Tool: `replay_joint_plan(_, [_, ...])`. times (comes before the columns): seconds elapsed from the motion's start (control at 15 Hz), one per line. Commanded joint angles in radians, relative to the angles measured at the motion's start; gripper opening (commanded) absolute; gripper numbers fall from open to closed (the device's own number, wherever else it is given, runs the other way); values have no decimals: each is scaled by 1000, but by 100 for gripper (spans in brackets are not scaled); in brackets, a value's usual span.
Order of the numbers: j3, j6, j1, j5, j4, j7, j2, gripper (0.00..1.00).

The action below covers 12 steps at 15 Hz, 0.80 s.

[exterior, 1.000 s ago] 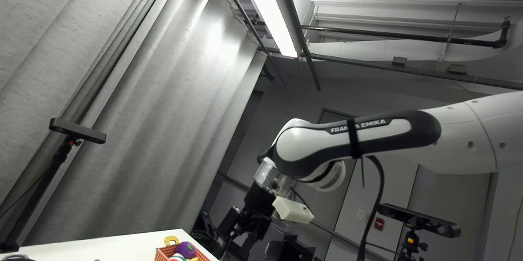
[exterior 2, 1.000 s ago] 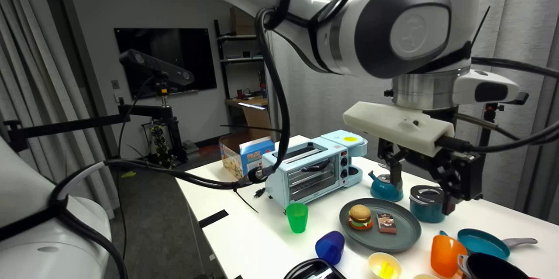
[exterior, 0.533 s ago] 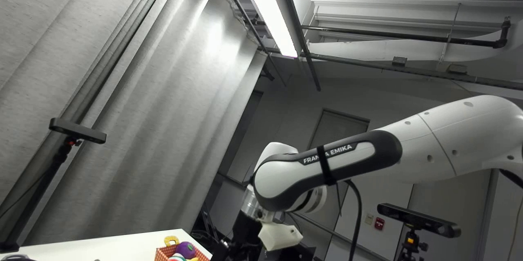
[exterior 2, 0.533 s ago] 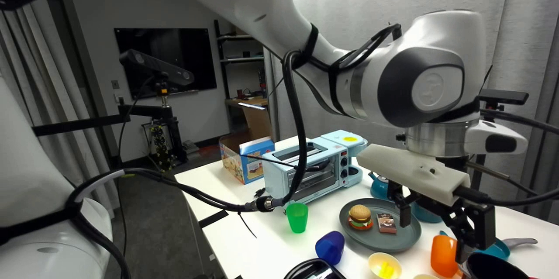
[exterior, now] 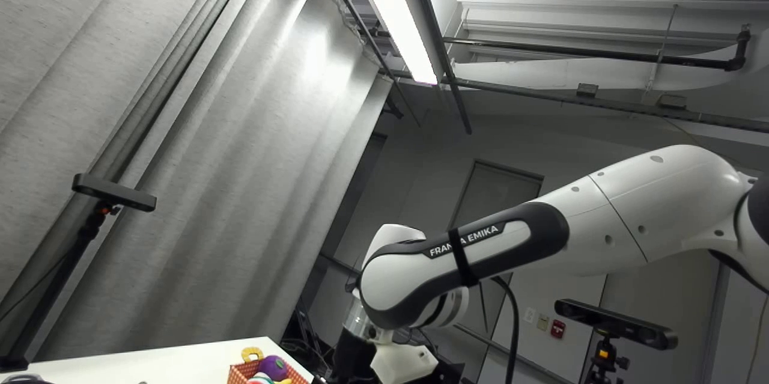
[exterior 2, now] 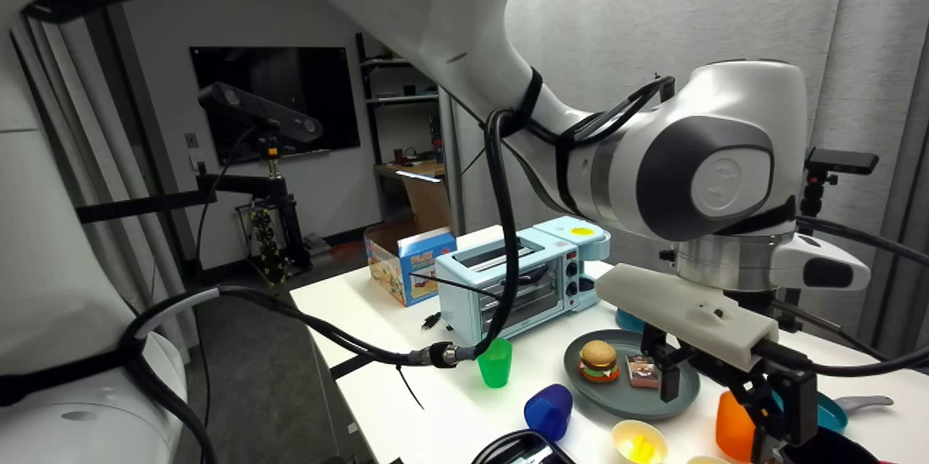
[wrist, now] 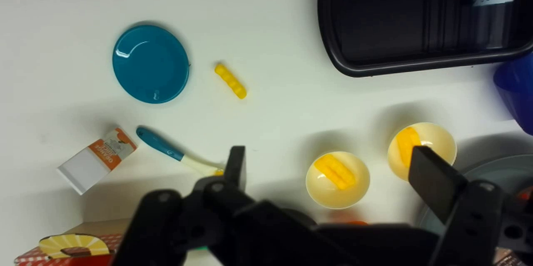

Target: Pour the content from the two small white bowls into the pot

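Over the white table (wrist: 270, 28) the gripper (wrist: 329, 160) hangs, jaws wide apart, holding nothing; the dark pot (exterior 2: 835, 448) stands near an orange cup (exterior 2: 733, 426); one small bowl (wrist: 329, 195) sits near another small bowl (wrist: 437, 141), each with yellow contents (wrist: 335, 171)

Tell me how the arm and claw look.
The arm is glossy white with dark grey panels, a silver collar and black cables. White FRANKA EMIKA lettering runs partly under a black strap. An off-white block sits above the black, two-fingered claw.
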<state>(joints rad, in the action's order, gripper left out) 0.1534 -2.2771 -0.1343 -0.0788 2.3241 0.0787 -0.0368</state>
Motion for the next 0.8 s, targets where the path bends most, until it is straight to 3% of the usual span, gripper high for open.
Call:
replay_joint_plan(0.0, [-3,2,-3,0,-2,0,0,100])
replay_joint_plan(0.73, [-9,-42,-3,33,-58,9,143,100])
